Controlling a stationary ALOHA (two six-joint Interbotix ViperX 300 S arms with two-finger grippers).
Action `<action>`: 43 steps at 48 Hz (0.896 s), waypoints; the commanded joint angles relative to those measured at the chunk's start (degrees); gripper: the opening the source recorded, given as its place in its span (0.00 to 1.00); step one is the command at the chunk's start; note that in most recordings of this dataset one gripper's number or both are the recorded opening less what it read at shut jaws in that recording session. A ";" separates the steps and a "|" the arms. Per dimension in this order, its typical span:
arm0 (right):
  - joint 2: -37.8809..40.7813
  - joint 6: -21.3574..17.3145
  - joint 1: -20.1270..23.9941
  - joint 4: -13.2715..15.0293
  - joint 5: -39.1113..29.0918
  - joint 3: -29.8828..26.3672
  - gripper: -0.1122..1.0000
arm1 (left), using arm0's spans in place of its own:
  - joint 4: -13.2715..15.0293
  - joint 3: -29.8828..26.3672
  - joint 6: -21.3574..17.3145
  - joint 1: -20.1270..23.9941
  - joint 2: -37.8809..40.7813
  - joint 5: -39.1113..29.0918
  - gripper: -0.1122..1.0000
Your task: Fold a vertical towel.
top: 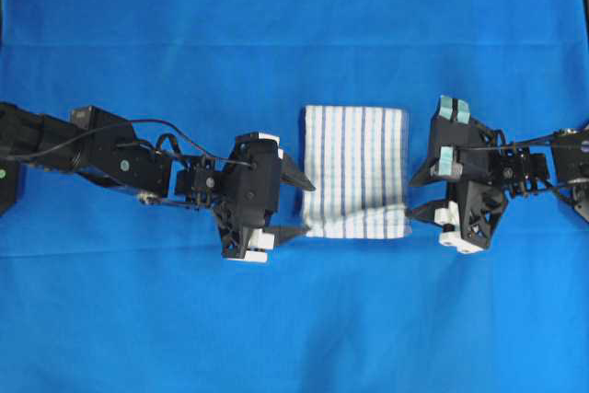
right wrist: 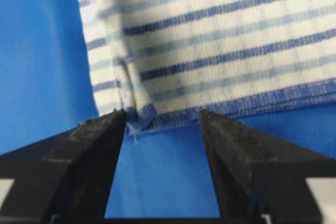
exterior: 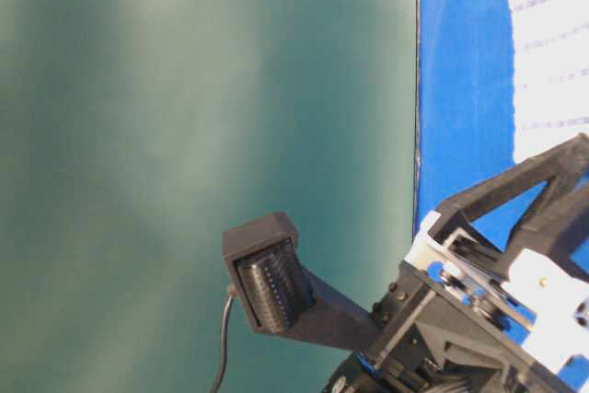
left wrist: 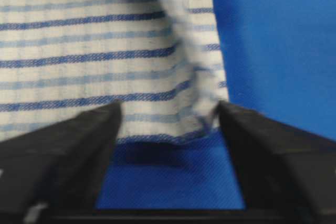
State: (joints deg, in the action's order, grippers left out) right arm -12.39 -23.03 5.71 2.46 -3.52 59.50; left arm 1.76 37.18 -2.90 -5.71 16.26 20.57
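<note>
Clearly folded, the towel (top: 354,170) lies near the middle of the table (top: 294,319), a white woven cloth with thin blue and grey stripes, its near edge slightly rumpled. From overhead, the left tool (top: 296,206) and right tool (top: 416,198) flank it on either side, both released and grasping nothing. Only the wrist views reveal the details: the left tool (left wrist: 168,145) straddles a lifted, puckered corner, while the right tool (right wrist: 164,150) sits just before a small pinched crease at the hem. At table level, one ribbed wrist-camera housing (exterior: 271,284) shows.
</note>
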 commanded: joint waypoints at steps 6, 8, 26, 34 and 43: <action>-3.16 0.79 1.49 0.35 -1.67 -2.46 0.65 | -0.09 -0.44 0.00 -0.18 -4.39 -3.16 0.87; -4.31 0.79 2.11 0.62 -2.81 -2.99 0.65 | -0.09 -0.44 -0.09 -0.18 -5.62 -4.48 0.85; -17.58 0.88 3.25 6.77 -10.37 -4.31 0.65 | -0.09 0.97 -0.70 -0.26 -22.24 -16.26 0.84; -26.54 0.79 3.25 10.55 -13.01 -3.87 0.65 | -0.09 3.69 -1.05 -0.18 -29.09 -16.44 0.84; -36.47 0.79 3.16 12.83 -16.96 -3.43 0.65 | -0.09 7.82 -1.76 0.00 -37.18 -16.35 0.83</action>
State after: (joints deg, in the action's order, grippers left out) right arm -45.53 -22.24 8.79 14.50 -19.25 56.60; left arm 1.76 44.30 -4.57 -5.80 -17.14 3.78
